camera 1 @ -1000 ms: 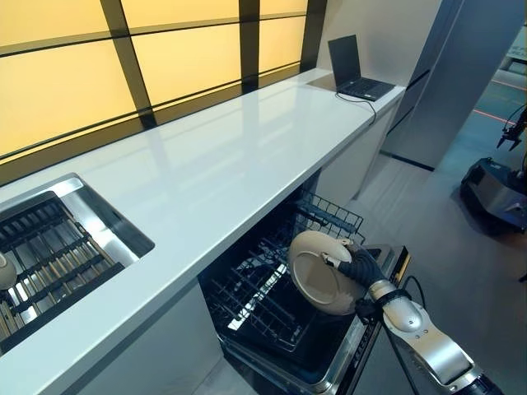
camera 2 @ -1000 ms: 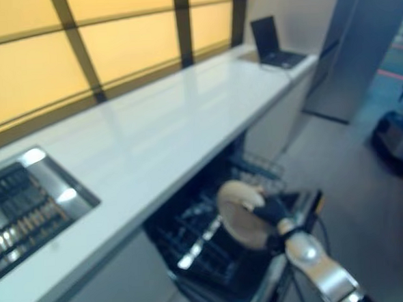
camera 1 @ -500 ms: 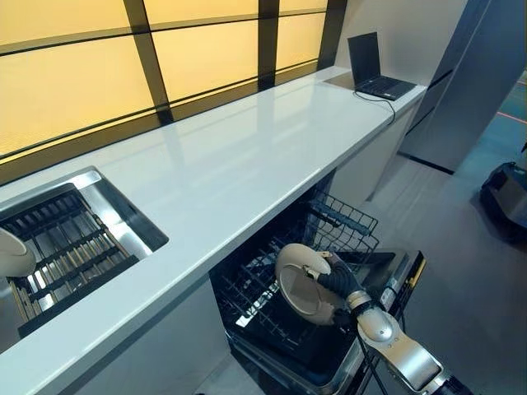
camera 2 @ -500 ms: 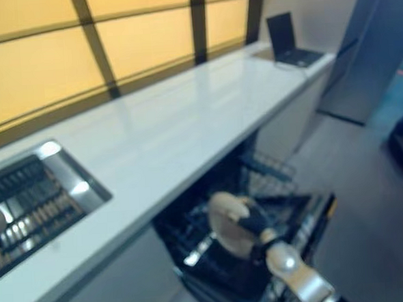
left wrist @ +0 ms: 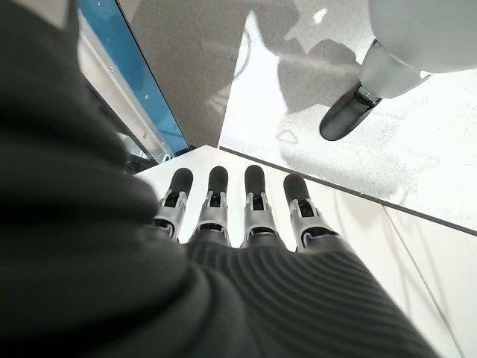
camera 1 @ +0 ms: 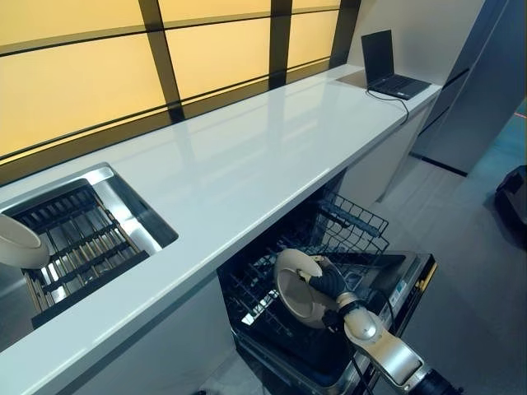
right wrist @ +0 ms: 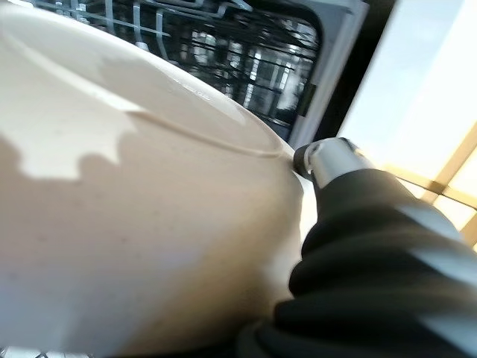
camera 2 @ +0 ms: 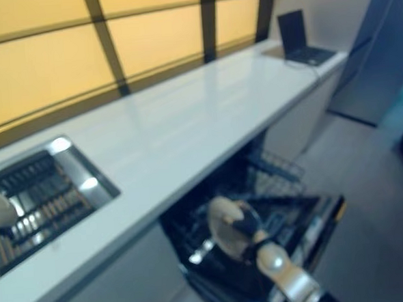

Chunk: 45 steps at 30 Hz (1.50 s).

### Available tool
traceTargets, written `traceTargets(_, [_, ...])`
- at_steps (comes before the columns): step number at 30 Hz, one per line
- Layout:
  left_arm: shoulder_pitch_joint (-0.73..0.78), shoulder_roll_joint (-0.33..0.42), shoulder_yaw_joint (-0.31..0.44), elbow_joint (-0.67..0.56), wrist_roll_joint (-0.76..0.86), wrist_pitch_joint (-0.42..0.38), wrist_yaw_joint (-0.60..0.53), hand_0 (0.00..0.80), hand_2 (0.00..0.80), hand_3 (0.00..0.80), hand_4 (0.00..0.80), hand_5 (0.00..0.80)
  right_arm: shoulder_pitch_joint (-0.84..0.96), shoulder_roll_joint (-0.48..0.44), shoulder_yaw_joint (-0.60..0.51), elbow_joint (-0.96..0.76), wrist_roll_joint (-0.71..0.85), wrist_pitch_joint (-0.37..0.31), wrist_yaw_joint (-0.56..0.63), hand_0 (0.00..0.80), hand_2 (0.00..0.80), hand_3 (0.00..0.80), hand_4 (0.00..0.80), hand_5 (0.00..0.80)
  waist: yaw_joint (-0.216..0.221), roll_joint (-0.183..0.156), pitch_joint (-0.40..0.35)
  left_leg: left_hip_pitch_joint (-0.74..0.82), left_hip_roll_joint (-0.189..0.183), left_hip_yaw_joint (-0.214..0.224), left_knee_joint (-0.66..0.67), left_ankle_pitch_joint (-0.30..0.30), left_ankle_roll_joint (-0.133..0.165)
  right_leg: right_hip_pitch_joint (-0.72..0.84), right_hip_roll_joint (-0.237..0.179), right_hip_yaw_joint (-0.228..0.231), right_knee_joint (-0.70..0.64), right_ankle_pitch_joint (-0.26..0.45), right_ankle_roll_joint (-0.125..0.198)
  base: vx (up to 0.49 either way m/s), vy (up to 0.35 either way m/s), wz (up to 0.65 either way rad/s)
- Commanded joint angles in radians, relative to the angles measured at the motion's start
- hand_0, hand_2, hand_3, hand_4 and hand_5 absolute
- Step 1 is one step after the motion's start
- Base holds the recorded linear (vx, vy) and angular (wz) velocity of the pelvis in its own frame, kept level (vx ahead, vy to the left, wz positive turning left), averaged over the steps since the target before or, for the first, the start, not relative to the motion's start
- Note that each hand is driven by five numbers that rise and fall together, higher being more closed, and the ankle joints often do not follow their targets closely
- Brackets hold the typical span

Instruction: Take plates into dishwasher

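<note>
My right hand [camera 1: 328, 282] is shut on a cream plate [camera 1: 293, 290], fingers curled over its rim. It holds the plate on edge, low in the black wire lower rack [camera 1: 262, 284] of the open dishwasher under the counter. In the right wrist view the plate [right wrist: 127, 201] fills most of the picture, with the thumb [right wrist: 328, 158] on its rim and the rack [right wrist: 223, 52] behind. A second cream plate [camera 1: 16, 243] shows at the far left by the sink. My left hand [left wrist: 246, 224] shows only in its wrist view, fingers straight, holding nothing.
The dishwasher door [camera 1: 402, 276] lies open to the right of the rack. A long white countertop [camera 1: 247, 156] runs above it, with a steel sink [camera 1: 123, 210] holding a dark dish rack [camera 1: 70, 243] at the left. A laptop [camera 1: 394, 76] sits at the far end.
The camera has shifted left. My right hand has carried the plate lower and further in among the rack's wires. The second plate at the far left has come further into view.
</note>
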<state>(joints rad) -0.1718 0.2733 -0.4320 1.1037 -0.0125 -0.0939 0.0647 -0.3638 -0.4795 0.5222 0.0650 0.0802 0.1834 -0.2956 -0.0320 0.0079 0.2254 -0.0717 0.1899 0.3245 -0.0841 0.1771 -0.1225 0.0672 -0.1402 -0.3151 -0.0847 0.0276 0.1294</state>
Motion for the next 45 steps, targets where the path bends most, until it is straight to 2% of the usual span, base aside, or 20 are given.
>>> traceTargets(1, [-0.086,0.0,-0.038,0.034,0.027,-0.012,-0.005,0.0,0.0,0.0,0.0,0.0,-0.109,0.04,0.005,-0.001,-0.047,-0.03,-0.014,0.8,0.8,0.8,0.8,0.8,0.027,-0.046,0.016,-0.011,-0.052,-0.011,-0.003,-0.065,0.048,-0.052,-0.006,0.02,0.064,-0.011,-0.012,0.011,0.001,0.03])
traceTargets(13, [-0.101,0.002,-0.037,0.029,0.043,-0.01,-0.013,0.0,0.0,0.0,0.0,0.0,-0.156,0.059,0.047,0.122,-0.153,-0.013,0.023,0.8,0.8,0.8,0.8,0.8,0.051,-0.043,0.034,-0.02,-0.065,-0.04,-0.003,-0.068,0.054,-0.066,-0.016,0.009,0.075,-0.008,-0.01,0.007,0.004,0.06])
traceTargets(21, [-0.11,0.012,-0.032,0.026,0.058,-0.007,-0.025,0.0,0.0,0.0,0.0,0.0,-0.2,0.057,0.073,0.185,-0.214,0.01,0.058,0.8,0.8,0.8,0.8,0.8,0.067,-0.051,0.042,-0.022,-0.069,-0.054,-0.002,-0.071,0.058,-0.075,-0.02,0.003,0.082,-0.003,-0.007,0.009,-0.004,0.03])
traceTargets(37, [-0.132,0.033,-0.03,0.015,0.063,0.005,-0.037,0.0,0.0,0.0,0.0,0.0,-0.313,0.047,0.102,0.279,-0.348,0.01,0.092,0.8,0.8,0.8,0.8,0.8,0.1,-0.064,0.063,-0.046,-0.08,-0.09,-0.003,-0.075,0.066,-0.096,-0.022,-0.012,0.089,0.008,-0.001,0.005,-0.011,0.07])
traceTargets(45, [-0.136,0.044,-0.03,0.005,0.061,0.006,-0.037,0.0,0.0,0.0,0.0,0.0,-0.354,0.073,0.107,0.34,-0.34,0.066,0.058,0.8,0.8,0.8,0.8,0.8,0.114,-0.066,0.077,-0.057,-0.085,-0.108,-0.003,-0.078,0.071,-0.112,-0.019,-0.015,0.094,0.012,-0.003,-0.001,-0.003,0.03])
